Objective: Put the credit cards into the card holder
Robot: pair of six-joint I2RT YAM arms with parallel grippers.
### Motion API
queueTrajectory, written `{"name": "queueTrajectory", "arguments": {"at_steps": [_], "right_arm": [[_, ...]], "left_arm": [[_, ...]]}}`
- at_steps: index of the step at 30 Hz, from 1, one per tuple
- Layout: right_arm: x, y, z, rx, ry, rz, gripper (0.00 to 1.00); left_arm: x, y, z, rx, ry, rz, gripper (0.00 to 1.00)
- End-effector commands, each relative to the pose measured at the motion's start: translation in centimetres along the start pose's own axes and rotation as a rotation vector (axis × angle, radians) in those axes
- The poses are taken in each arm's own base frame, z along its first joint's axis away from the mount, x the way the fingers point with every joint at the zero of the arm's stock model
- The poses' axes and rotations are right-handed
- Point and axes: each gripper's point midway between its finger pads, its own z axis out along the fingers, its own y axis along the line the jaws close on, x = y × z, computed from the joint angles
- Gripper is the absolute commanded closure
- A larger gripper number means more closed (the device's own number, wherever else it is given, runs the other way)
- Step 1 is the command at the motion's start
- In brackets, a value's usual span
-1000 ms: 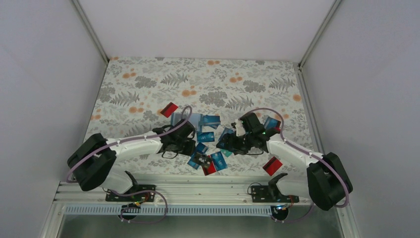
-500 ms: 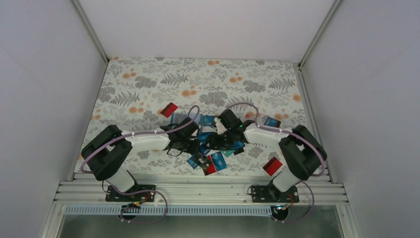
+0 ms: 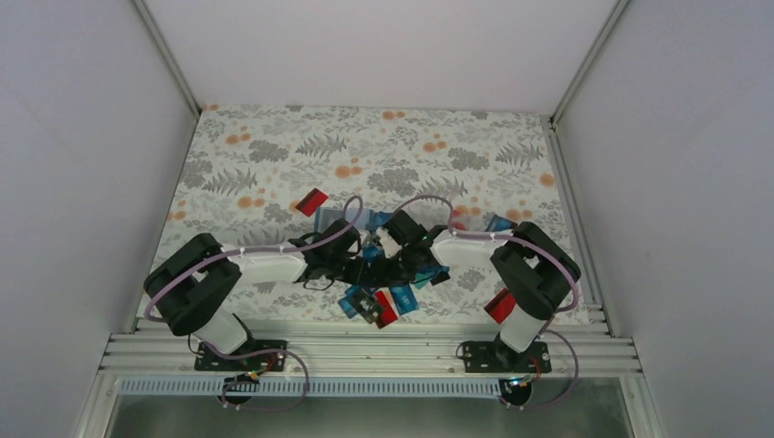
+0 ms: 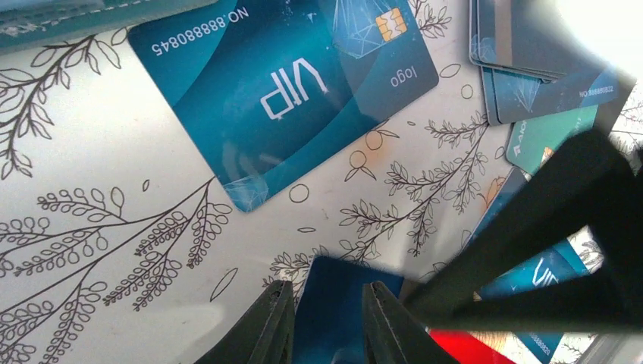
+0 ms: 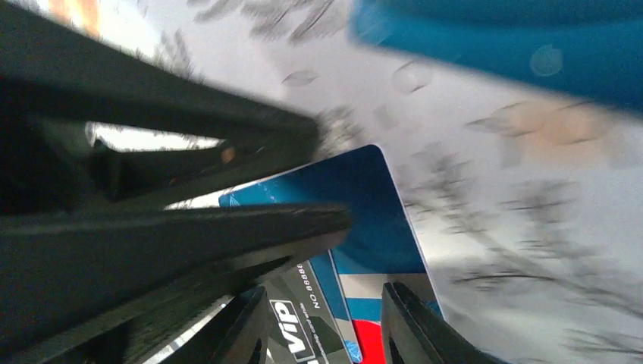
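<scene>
Blue, teal and red credit cards [image 3: 379, 301] lie scattered mid-table. My left gripper [image 3: 356, 263] [image 4: 326, 287] is part open over a dark blue card [image 4: 337, 303] [image 5: 371, 205] that sticks out past its fingertips, just above the cloth. My right gripper [image 3: 388, 260] [image 5: 326, 292] faces it closely, jaws apart, and the blue card's end shows in the gap between them. Under them lie a black VIP card [image 5: 303, 326] and a red one [image 5: 364, 345]. The teal stitched card holder [image 4: 68, 15] [image 5: 493, 38] lies just beyond, partly hidden in the top view [image 3: 327, 219]. A large VIP card [image 4: 288, 83] lies flat nearby.
A red card [image 3: 312, 201] lies behind the left arm, another red card [image 3: 500, 306] by the right arm's base, and a blue one [image 3: 500, 222] at the right. A stack of cards [image 4: 531, 53] sits near the left gripper. Grey walls enclose the floral cloth [image 3: 274, 155].
The right arm has swung left until its gripper meets the left one, and its jaws have narrowed. The left gripper has shifted slightly right, still part open.
</scene>
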Motion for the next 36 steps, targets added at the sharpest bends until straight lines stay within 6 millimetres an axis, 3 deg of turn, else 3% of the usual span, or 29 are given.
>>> {"name": "queueTrajectory", "arguments": {"at_steps": [1, 8, 13, 17, 26, 36], "right_arm": [[4.0, -0.9, 3.4, 0.050, 0.122, -0.021, 0.62], [4.7, -0.6, 3.2, 0.077, 0.122, -0.030, 0.62], [3.2, -0.2, 1.8, 0.123, 0.058, -0.043, 0.60], [3.2, 0.8, -0.7, 0.115, 0.008, -0.057, 0.54], [8.3, -1.1, -3.0, 0.071, 0.040, 0.039, 0.43], [12.2, -1.4, -2.5, -0.074, 0.132, 0.119, 0.37]], "left_arm": [[7.0, 1.6, 1.5, -0.020, 0.193, -0.066, 0.76], [8.2, 1.3, 0.8, -0.023, 0.182, -0.092, 0.76], [6.5, 0.9, 0.2, -0.049, 0.136, -0.080, 0.76], [4.8, 0.2, -0.5, -0.055, 0.097, -0.066, 0.76], [3.0, -1.3, -2.3, -0.042, 0.064, -0.034, 0.76], [3.6, -1.3, -2.9, -0.039, 0.078, -0.027, 0.76]]}}
